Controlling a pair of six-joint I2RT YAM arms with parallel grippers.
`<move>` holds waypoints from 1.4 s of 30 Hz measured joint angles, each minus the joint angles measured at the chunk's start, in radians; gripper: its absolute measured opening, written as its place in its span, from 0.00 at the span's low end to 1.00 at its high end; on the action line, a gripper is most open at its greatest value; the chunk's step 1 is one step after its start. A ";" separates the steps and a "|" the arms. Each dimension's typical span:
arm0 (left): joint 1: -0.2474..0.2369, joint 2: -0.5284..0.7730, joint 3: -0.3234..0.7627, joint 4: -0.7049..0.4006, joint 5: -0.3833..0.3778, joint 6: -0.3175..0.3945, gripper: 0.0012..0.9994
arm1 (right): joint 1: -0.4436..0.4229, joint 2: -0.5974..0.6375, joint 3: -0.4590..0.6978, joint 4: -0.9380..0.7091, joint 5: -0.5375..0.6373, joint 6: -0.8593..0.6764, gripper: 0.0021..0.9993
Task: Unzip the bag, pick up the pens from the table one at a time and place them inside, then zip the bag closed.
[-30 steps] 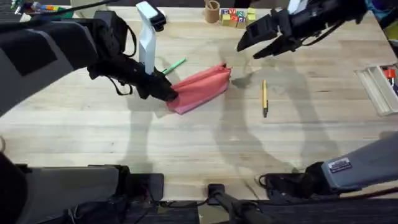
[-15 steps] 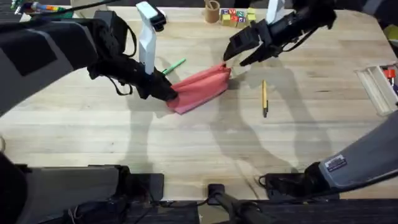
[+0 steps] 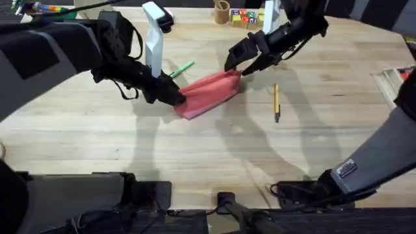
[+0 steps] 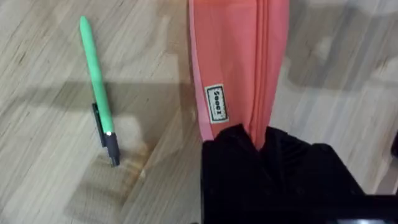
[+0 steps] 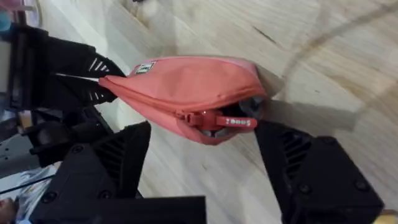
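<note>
- The bag (image 3: 208, 93), a coral-pink pouch, lies on the bench (image 3: 195, 149) near the middle, one end toward the left arm and the other toward the right arm.
- The left hand (image 3: 174, 97) is clamped on the left end of the bag; in the left wrist view its black fingers (image 4: 273, 168) pinch the fabric at the zipper seam.
- The right hand (image 3: 235, 62) sits at the opposite end of the bag, fingers spread wide, one on each side of the bag's tip.
- In the right wrist view the zipper pull (image 5: 221, 121), red with white lettering, lies at that end between the two spread fingers (image 5: 118, 155); neither finger visibly touches it.
- The zipper (image 4: 264, 62) appears shut along the length seen in the left wrist view.
- The green pen (image 3: 182, 68) lies on the bench just behind the bag, near the left hand.
- The yellow pen (image 3: 276, 102) lies on the bench to the right of the bag, apart from it.
- A white label (image 4: 216, 103) is sewn on the bag's side near the left hand.
</note>
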 joint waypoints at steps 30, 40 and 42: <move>0.000 0.000 0.000 0.000 0.000 0.000 0.04 | 0.031 0.003 0.000 0.031 0.000 0.045 0.52; 0.000 0.000 0.000 0.000 0.000 0.000 0.04 | 0.031 0.003 0.000 0.031 0.000 0.045 0.42; 0.000 0.000 0.000 0.000 0.000 0.000 0.04 | 0.031 0.003 0.000 0.031 0.000 0.045 0.42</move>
